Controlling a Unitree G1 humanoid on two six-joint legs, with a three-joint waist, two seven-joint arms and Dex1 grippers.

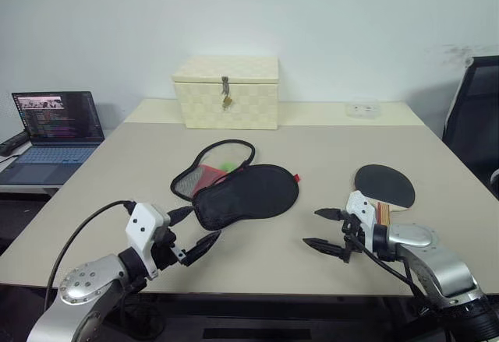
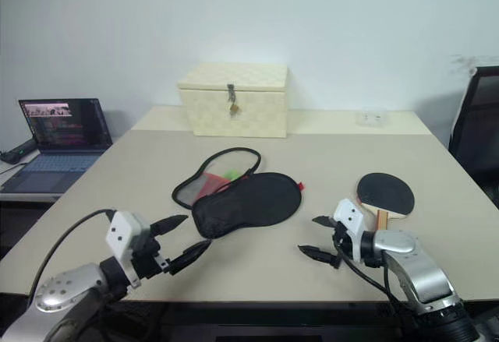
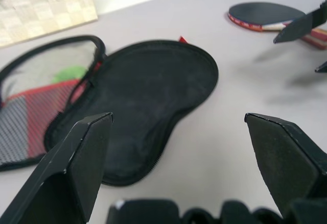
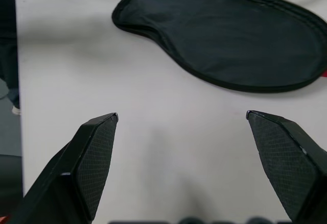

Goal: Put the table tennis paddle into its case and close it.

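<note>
The case point(image 1: 248, 194) lies unzipped in the middle of the table, its black half spread flat and its red-and-mesh flap point(image 1: 204, 176) folded out to the left with a green tag beside it. The table tennis paddle point(image 1: 383, 185) lies black face up to the right, handle toward me. My left gripper point(image 1: 204, 223) hovers open just in front of the case's near end, with the case point(image 3: 148, 91) straight ahead between its fingers. Open too, my right gripper point(image 1: 310, 227) sits left of the paddle handle, pointing toward the case point(image 4: 230, 35). Neither holds anything.
A cream checkered box point(image 1: 227, 91) with a metal latch stands at the back of the table. An open laptop point(image 1: 56, 128) sits on a lower desk to the left. A black chair point(image 1: 475, 120) is at the right, and a small clear item point(image 1: 362, 109) lies at the far edge.
</note>
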